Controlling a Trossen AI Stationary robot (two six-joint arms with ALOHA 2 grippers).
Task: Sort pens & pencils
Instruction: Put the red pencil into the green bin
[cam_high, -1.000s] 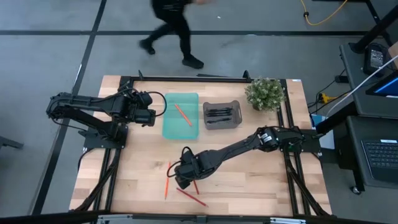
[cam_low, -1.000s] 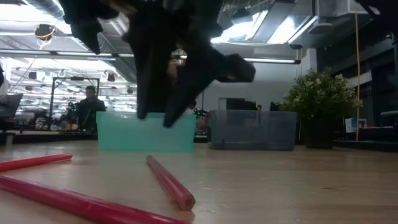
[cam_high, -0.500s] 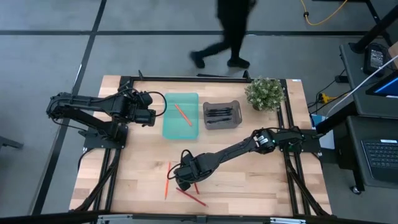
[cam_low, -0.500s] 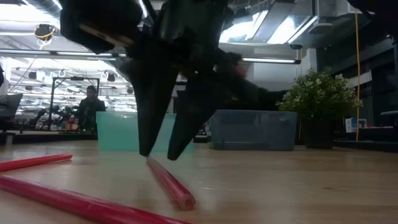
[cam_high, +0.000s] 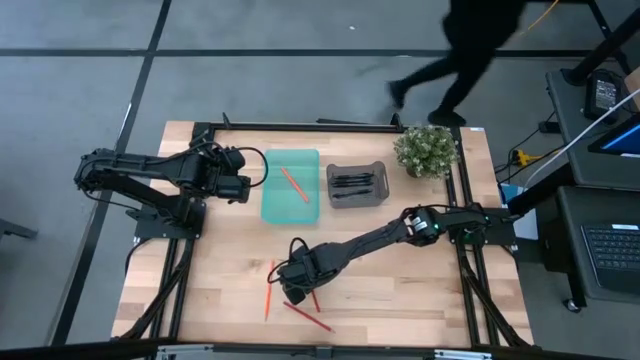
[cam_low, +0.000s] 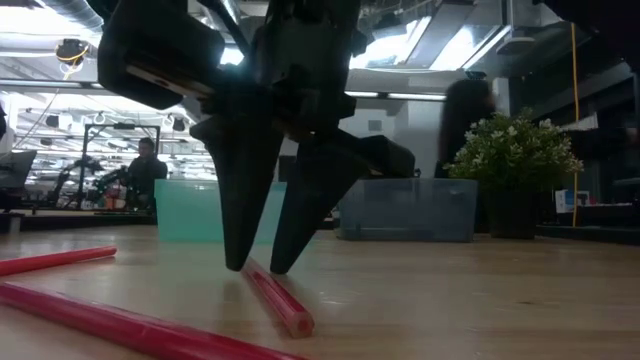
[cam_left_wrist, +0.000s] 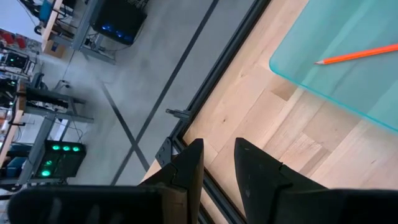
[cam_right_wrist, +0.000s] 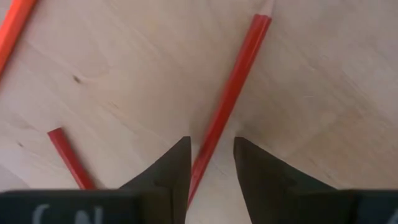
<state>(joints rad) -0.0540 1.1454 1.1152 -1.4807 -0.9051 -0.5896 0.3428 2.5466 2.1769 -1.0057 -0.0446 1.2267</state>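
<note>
Red pencil (cam_right_wrist: 229, 93) lies between parted fingers of right gripper (cam_right_wrist: 211, 165), long axis crossing gap, nothing gripped yet.

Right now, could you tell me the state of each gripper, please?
Left gripper: open, empty, beside the teal bin.
Right gripper: open, fingers straddling a red pencil on the table, not yet closed.

Overhead view straight down, low view level across table, wrist views close

Three pencils (cam_high: 268, 290) on table, one in teal tray (cam_high: 272, 205)
</note>
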